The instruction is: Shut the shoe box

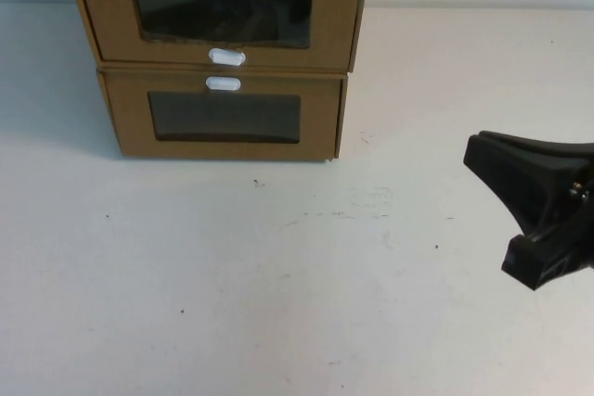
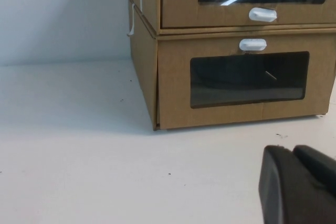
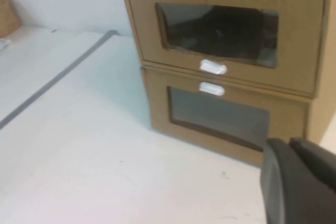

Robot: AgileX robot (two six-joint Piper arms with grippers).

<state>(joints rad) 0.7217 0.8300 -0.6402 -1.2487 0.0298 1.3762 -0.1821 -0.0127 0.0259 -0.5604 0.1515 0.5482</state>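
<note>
**Upper drawer looks nearly home**

The shoe box [image 1: 218, 11] — tab below its window — sits on the matching cardboard box [image 1: 223, 118] at the table's [image 1: 278, 303] far left, apparently flush, though that is hard to judge. The right gripper [image 1: 483, 201] hangs near right, well apart, jaws closed or nearly so. The left gripper [image 2: 294, 182] shows only as dark fingers; its opening cannot be told. Nothing blocks the approach.
</note>
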